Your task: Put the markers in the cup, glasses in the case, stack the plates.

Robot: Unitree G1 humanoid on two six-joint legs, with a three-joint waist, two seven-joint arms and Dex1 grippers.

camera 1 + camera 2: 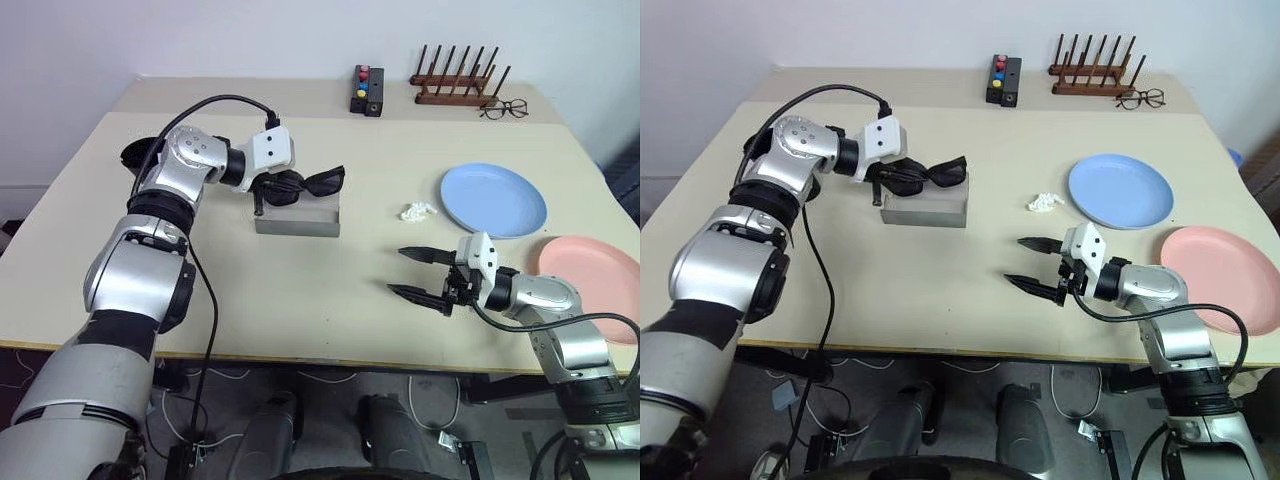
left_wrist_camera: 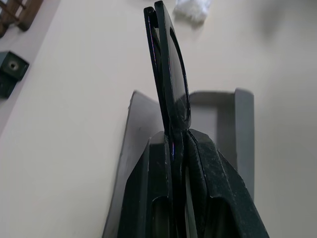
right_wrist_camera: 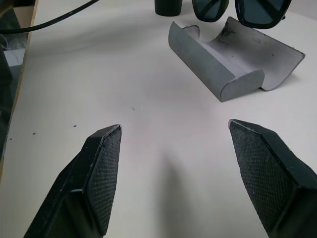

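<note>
The left pincer (image 2: 174, 163) is closed on the black thick-framed sunglasses with dark lenses (image 1: 318, 182), holding them in the air just above the grey oblong hard case (image 3: 233, 59), which lies open on the cream bench (image 1: 300, 300). The grip looks narrow, near one end of the frame, so the sunglasses may turn or slip in the fingers when they go down. If they come down not in line with the trough of the case, they can catch on its raised wall and push the light case away, or rest across the edge and not inside.

The right pincer (image 1: 420, 272) is partly open and holds nothing; it hovers over the bench, well apart from the case, on the side of the plates. Beyond it from the case lie the round light blue plate (image 1: 494, 200) and the round salmon pink plate (image 1: 590, 285), not stacked. A small crumpled white scrap (image 1: 418, 211) lies between the case and the blue plate. Nothing stands directly in the way of the case.
</note>
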